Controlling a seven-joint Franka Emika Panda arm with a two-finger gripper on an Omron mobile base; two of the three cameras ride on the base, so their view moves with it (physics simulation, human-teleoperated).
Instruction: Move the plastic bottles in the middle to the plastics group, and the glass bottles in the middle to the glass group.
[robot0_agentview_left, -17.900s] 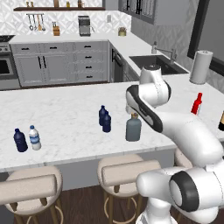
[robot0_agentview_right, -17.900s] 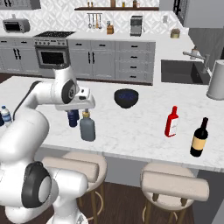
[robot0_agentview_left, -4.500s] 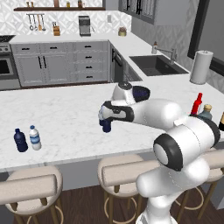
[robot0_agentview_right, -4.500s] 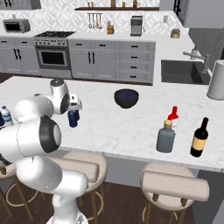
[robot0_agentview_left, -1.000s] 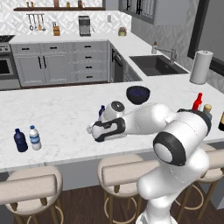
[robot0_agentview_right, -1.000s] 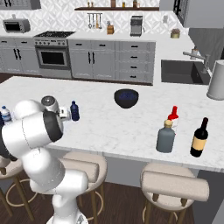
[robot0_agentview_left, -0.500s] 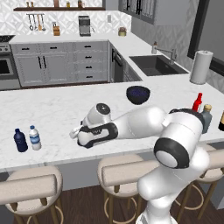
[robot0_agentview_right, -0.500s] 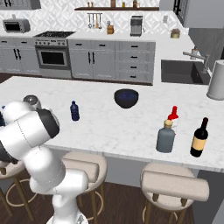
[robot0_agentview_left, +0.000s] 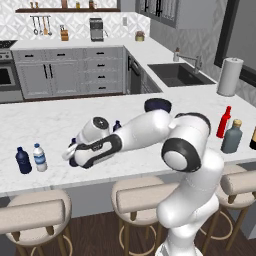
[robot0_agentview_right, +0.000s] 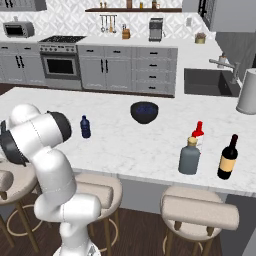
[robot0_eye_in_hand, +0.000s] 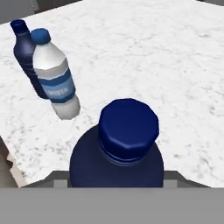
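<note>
While pinched in the end effector (robot0_agentview_left: 75, 156), round-capped glossy navy plastic bottle (robot0_eye_in_hand: 117, 153) above veined marble counter (robot0_eye_in_hand: 166, 65).

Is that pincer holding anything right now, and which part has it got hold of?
Yes: the pincer holds a navy plastic bottle, gripped by its body below the cap, carrying it toward the two bottles at the counter's left end.
</note>
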